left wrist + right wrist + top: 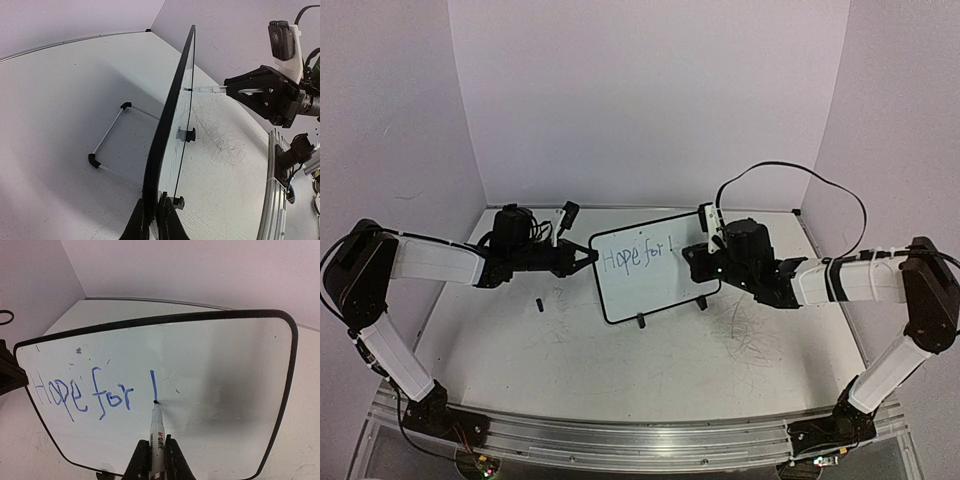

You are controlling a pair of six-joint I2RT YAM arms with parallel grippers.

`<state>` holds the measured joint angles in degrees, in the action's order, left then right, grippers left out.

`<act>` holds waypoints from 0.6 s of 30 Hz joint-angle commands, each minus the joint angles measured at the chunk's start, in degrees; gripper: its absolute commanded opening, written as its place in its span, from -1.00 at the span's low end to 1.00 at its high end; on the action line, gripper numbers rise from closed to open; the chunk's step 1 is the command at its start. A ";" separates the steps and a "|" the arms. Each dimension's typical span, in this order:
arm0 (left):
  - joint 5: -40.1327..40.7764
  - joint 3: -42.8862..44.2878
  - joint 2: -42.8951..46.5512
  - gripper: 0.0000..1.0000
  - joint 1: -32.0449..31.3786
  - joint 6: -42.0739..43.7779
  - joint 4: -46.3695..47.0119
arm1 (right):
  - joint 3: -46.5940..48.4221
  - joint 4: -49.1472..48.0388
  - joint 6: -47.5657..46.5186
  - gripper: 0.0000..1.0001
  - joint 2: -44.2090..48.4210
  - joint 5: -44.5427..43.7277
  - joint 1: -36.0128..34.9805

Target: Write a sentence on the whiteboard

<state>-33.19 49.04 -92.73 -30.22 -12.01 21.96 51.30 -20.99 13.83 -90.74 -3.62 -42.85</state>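
The whiteboard (655, 285) stands upright on two black feet mid-table. Blue writing (633, 258) on it reads "Hope for" plus one vertical stroke. My left gripper (588, 260) is shut on the board's left edge; the left wrist view shows the board edge-on (170, 115) between the fingers of that gripper (156, 200). My right gripper (692, 258) is shut on a white marker (157, 432). The marker's tip touches the board (220, 365) at the bottom of the vertical stroke, right of the writing (85, 392). The right gripper (156, 445) sits close before the board's face.
A small black cap (538, 304) lies on the table left of the board. A wire stand (107, 145) lies behind the board. Grey scribbles (745, 330) mark the table at the right. Walls enclose three sides; an aluminium rail (640, 440) runs along the near edge.
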 commanded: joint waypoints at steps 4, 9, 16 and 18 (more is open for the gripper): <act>3.42 -0.43 1.17 -1.00 0.23 2.96 -2.18 | -1.38 0.16 1.20 -1.00 0.83 -0.95 0.12; 3.39 -0.39 1.07 -1.00 0.25 2.88 -2.22 | 0.14 0.16 1.01 -1.00 0.66 -1.21 0.13; 3.20 -0.30 1.07 -1.00 0.25 2.80 -2.27 | 1.66 -0.17 0.92 -1.00 0.26 -1.18 0.14; 3.22 -0.33 1.14 -1.00 0.24 2.78 -2.26 | 1.90 -0.21 0.94 -1.00 0.21 -1.22 0.10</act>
<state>-33.07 49.04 -92.73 -30.22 -12.01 21.93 50.85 -20.93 14.48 -90.74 -3.45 -42.85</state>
